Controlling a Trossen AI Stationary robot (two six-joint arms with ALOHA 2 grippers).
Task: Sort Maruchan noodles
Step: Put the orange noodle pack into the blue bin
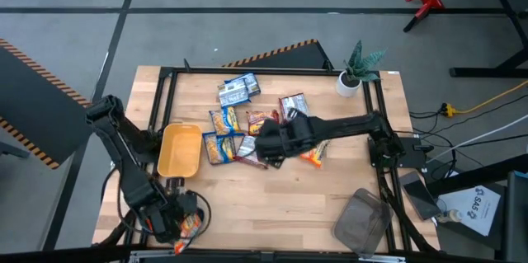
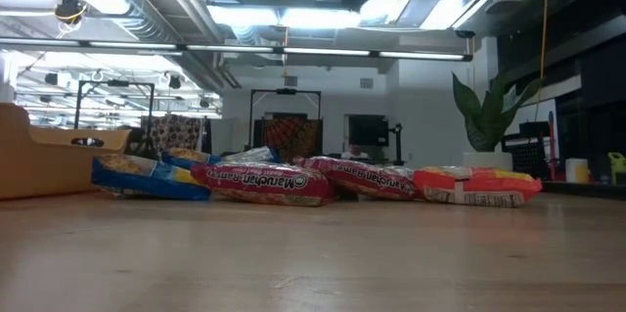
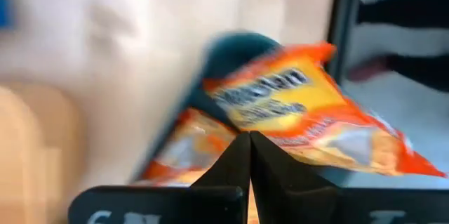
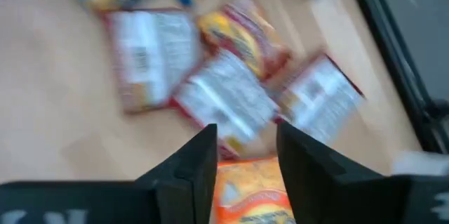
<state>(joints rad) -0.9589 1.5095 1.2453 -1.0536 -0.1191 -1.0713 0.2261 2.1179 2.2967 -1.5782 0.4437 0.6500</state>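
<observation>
Sorting has barely begun, going by what you can see: most of the Maruchan noodles [image 1: 247, 123] lie loose in a cluster in the middle of the bench [image 1: 272, 205], blue-and-yellow ones toward the far left, red-brown ones in the middle. The yellow tray [image 1: 180, 149] at the left of the pile looks empty, and the grey tray [image 1: 361, 222] at the near right corner holds nothing that shows. Nearly every packet is left for you to place.

Your left gripper [image 3: 250, 155] sits low at the near left corner of the bench, its arm folded back on itself, fingers pinched fully together on the edge of an orange packet [image 3: 295, 115]. That packet hangs over what seems to be a teal tray [image 3: 235, 47], so a drop there looks close.

Your right arm reaches in from the right, stretched out nearly flat across the bench, with the right gripper [image 4: 245, 155] over the near side of the cluster. Its fingers stand partly apart above a second orange packet [image 4: 254, 190]; they are not gripping it.
</observation>
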